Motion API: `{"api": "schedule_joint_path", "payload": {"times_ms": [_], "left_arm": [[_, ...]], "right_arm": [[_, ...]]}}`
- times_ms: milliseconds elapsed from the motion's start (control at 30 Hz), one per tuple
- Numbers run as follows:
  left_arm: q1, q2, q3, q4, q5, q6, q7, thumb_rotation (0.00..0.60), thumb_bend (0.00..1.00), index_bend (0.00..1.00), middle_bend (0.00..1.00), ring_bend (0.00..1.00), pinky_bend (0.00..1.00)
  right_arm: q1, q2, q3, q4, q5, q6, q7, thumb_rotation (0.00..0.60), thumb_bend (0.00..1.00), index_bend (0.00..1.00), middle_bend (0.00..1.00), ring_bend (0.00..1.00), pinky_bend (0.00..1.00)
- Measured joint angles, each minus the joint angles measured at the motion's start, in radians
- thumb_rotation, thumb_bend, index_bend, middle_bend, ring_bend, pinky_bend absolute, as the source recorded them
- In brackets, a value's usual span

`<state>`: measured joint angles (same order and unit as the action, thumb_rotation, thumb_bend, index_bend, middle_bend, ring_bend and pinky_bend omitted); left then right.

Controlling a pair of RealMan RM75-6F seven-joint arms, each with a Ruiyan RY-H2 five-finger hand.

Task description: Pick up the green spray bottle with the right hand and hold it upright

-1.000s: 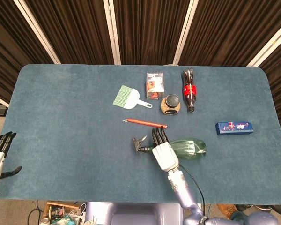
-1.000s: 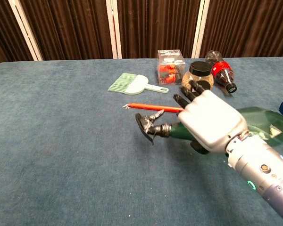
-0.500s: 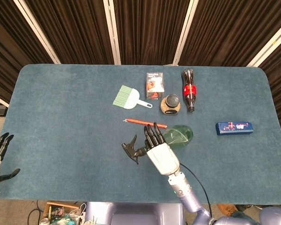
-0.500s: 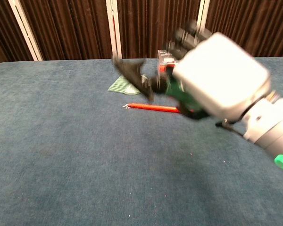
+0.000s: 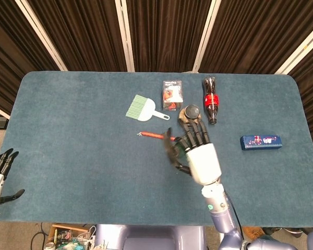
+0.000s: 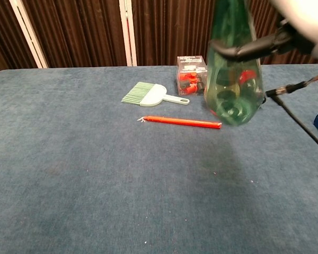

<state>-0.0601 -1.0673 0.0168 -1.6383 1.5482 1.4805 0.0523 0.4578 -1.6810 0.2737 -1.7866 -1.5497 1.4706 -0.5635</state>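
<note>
The green spray bottle (image 6: 233,74) hangs upright above the table, its wide translucent base lowest, in the chest view. My right hand (image 5: 199,154) grips it around the upper body, and dark fingers (image 6: 243,48) wrap across it. From the head view the hand hides most of the bottle; only the black sprayer head (image 5: 170,149) sticks out to the left. My left hand (image 5: 0,173) stays off the table's near left edge, fingers apart and holding nothing.
On the blue table (image 5: 73,140) lie a red candle (image 5: 152,135), a green hand brush (image 5: 142,108), a clear box (image 5: 172,95), a black-lidded jar (image 5: 190,113), a cola bottle (image 5: 211,100) and a blue box (image 5: 260,141). A thin cable (image 6: 299,120) trails from the right arm.
The right hand has lifted the bottle off the table and turned it from lying on its side to upright, moving away from me and to the right. The left hand barely shifted.
</note>
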Motion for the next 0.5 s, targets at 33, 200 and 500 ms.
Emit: {"api": "schedule_joint_path", "payload": {"times_ms": [33, 200, 500], "left_arm": [[0.0, 0.0, 0.001, -0.001, 0.002, -0.001, 0.0, 0.6, 0.06, 0.03, 0.01, 0.07, 0.12], [-0.005, 0.003, 0.007, -0.004, 0.011, -0.012, -0.006, 0.6, 0.06, 0.03, 0.01, 0.07, 0.12], [0.002, -0.004, -0.002, -0.008, 0.0, 0.007, 0.028, 0.6, 0.05, 0.03, 0.01, 0.07, 0.12]], "right_arm": [[-0.007, 0.007, 0.004, -0.019, 0.023, 0.001, 0.043, 0.6, 0.5, 0.9, 0.08, 0.0, 0.0], [-0.05, 0.023, 0.018, -0.047, 0.051, 0.049, 0.269, 0.6, 0.52, 0.89, 0.05, 0.0, 0.0], [-0.111, -0.034, 0.018, 0.127, 0.03, 0.177, 0.542, 0.6, 0.52, 0.88, 0.05, 0.0, 0.0]]}}
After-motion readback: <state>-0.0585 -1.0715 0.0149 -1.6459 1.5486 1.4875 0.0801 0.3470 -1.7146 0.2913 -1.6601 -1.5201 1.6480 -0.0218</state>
